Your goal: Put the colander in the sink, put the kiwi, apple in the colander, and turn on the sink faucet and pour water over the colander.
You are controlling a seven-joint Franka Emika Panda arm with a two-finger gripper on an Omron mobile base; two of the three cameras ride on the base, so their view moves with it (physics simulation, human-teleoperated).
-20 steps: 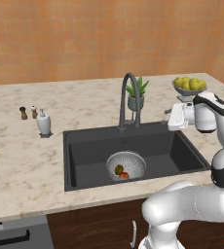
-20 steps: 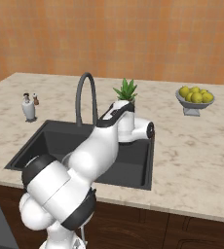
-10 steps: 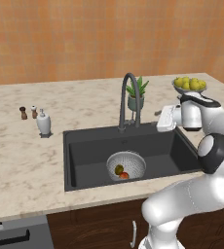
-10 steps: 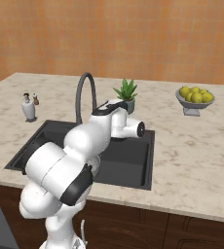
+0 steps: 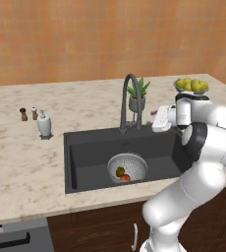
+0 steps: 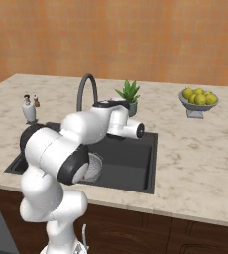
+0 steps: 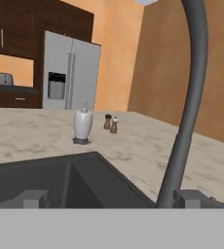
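Observation:
The grey pierced colander [image 5: 127,166] stands on the floor of the dark sink [image 5: 85,152]. In it lie the olive-green kiwi [image 5: 120,171] and the red apple [image 5: 126,177]. The tall dark gooseneck sink faucet [image 5: 129,98] rises at the sink's back rim, and no water runs from it. My gripper [image 5: 154,119] hovers over the sink's back right corner, level with the faucet's lower stem and just to its right. In the hand view the gripper [image 7: 114,199] is open and holds nothing, with the faucet stem [image 7: 189,102] rising by one fingertip [image 7: 194,197].
A potted plant [image 5: 137,96] stands right behind the faucet. A dish of lemons [image 5: 190,85] is at the back right. A white soap dispenser [image 5: 44,124] and two small shakers [image 5: 28,113] stand left of the sink. My arm hides part of the colander [image 6: 93,168].
The hand has slid left along the sink's back edge, closer to the faucet. The jaws stayed open. Colander and fruit have not moved.

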